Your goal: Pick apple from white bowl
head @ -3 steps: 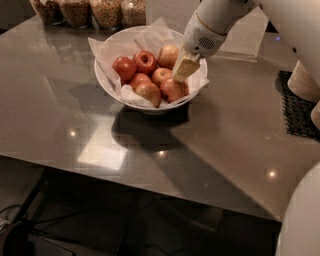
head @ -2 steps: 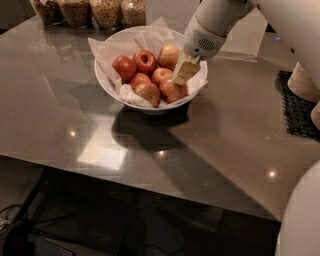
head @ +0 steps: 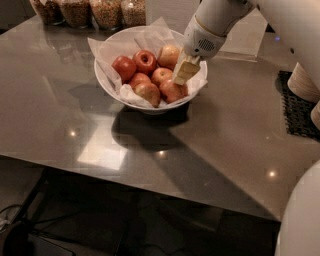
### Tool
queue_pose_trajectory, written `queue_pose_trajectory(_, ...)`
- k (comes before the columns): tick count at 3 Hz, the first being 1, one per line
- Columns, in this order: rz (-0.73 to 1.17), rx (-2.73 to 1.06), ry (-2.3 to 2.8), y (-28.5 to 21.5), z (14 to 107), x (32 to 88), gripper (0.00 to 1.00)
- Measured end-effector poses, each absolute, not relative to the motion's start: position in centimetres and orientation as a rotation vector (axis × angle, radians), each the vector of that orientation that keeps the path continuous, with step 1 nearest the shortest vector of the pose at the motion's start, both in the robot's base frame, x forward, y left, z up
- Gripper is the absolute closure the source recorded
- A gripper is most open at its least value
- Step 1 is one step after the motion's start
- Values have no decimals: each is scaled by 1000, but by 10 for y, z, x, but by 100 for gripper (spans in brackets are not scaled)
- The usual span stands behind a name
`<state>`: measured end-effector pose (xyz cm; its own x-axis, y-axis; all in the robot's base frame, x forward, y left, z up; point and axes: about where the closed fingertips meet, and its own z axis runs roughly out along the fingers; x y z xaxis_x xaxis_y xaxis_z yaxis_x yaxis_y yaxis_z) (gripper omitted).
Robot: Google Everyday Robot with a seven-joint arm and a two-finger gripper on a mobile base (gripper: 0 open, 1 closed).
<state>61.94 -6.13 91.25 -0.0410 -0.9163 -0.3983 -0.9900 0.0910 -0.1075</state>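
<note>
Behind the bowl [head: 107,86] stand grain jars [head: 107,12]; a black mat [head: 300,107] lies right. The gripper [head: 184,75] hangs over the apple [head: 172,92], partly hiding it; whether it grasps cannot be told.

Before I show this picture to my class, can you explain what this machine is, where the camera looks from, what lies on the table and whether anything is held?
The white shape at upper right is a robot's arm. Its gripper, the cream tip, reaches down into the right side of the white bowl, right at an orange-red apple. The one camera looks down on the grey table from above; where it is mounted is unknown. The paper-lined bowl holds several apples. Glass jars stand behind it, and a dark mat lies at the right. Whether an apple is held cannot be told.
</note>
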Motion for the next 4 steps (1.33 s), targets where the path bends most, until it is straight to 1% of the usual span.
queue_pose_trajectory(3,269,-1872,2010,-59,914,618,11)
queue_pose_trajectory(4,268,-1871,2011,-58,914,618,0)
